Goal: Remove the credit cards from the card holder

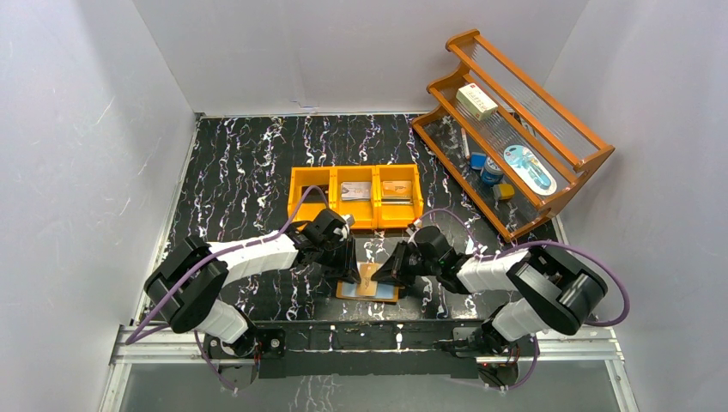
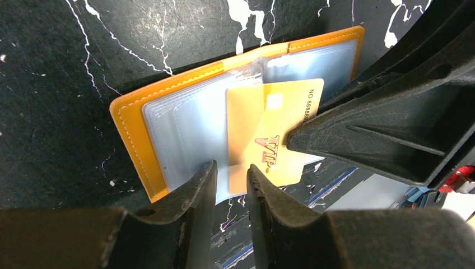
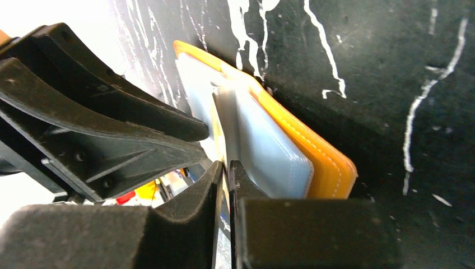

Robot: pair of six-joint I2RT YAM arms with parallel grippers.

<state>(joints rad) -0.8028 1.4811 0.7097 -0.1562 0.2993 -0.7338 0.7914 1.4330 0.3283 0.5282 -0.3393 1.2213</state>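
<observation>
Wallet [image 2: 140,120] lies open on the table [image 1: 240,163] between your arms. Left claw [image 2: 231,174] has its jaws around the gold card's edge. Right claw [image 3: 225,168] pinches the gold card [image 2: 274,131], half out — ready to draw free.

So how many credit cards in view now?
3: gold card in the right jaws, half out of the card holder; grey card in the orange bin's middle compartment, tan card in its right. Sleeves may hide more.
</observation>
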